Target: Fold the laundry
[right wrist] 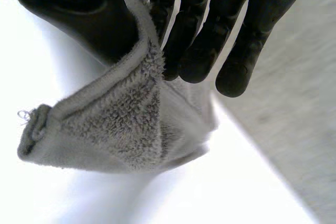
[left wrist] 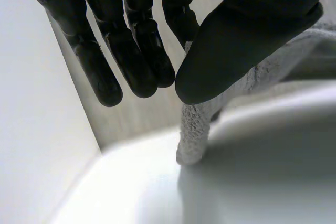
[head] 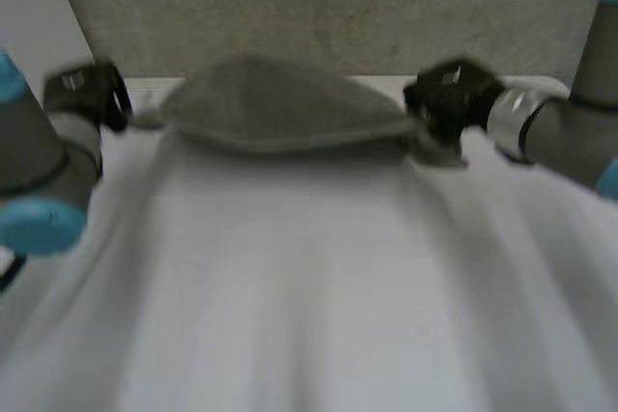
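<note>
A grey terry towel (head: pixel 280 108) is stretched between my two hands at the far side of the white table (head: pixel 309 296), billowing up and away in the middle, well above the surface. My left hand (head: pixel 87 94) pinches the towel's left corner (left wrist: pixel 197 124) between thumb (left wrist: pixel 236 40) and fingers (left wrist: pixel 131 51). My right hand (head: pixel 449 98) pinches the right corner (right wrist: pixel 110 124) between its thumb (right wrist: pixel 89 19) and fingers (right wrist: pixel 210 40), and the corner's hem dangles below the palm.
A grey wall panel (head: pixel 328 7) stands right behind the table's far edge, close to both hands. My two arms (head: pixel 39 171) come in from the sides. The table surface stretches wide toward the near side.
</note>
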